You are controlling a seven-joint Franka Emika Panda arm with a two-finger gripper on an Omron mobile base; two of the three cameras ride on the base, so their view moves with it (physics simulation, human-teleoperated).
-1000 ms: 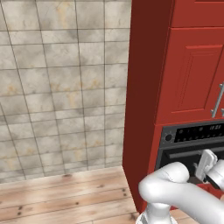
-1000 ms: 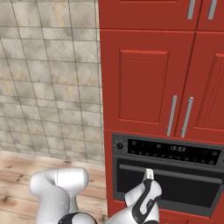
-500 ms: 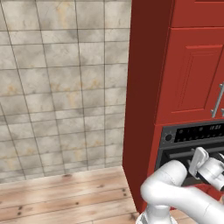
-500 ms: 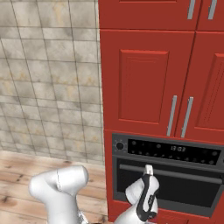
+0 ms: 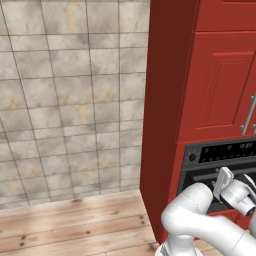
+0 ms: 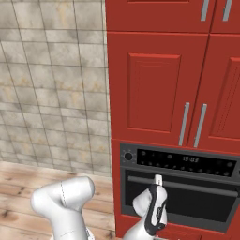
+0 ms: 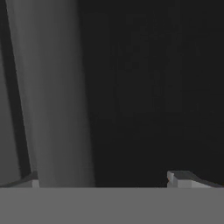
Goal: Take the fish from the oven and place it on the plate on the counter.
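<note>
Glossy black glass oven, matt grey metal handle, painted red cabinetry, wooden floor

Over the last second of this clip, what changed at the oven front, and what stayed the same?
The gripper rose along the closed oven door, from just below its handle to right at the bar, wrist rolling as it came. Its jaws are open, and the hand view shows the bar between the fingertips, not yet clamped. Nothing was grasped or released. The oven door stayed shut; the base and the red cabinets did not move.
</note>
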